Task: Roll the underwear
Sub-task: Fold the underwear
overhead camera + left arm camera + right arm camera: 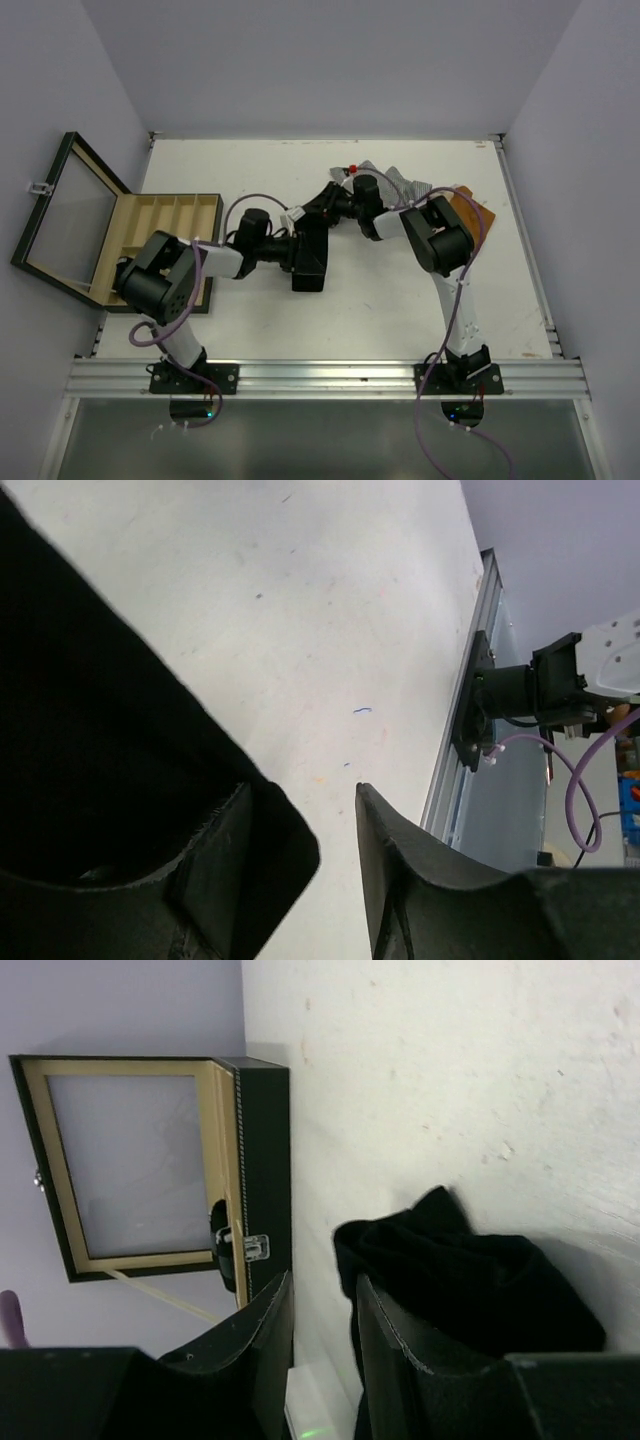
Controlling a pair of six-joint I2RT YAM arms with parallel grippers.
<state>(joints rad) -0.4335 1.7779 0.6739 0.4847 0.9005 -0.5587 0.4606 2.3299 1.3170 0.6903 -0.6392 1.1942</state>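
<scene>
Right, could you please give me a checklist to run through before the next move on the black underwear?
1. Left gripper jaws open: ok.
2. Corner of the black underwear inside the left jaws: ok.
3. Right gripper holding the cloth: not ok; the jaws are slightly apart and the cloth lies beside them.
4. Roll begun: cannot tell.
5. Grey striped underwear and orange-brown underwear apart from the black one: ok.

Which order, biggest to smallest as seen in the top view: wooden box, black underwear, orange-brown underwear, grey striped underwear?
1. wooden box, lid open.
2. black underwear.
3. Unranked: orange-brown underwear and grey striped underwear, because the right arm hides part of each.
</scene>
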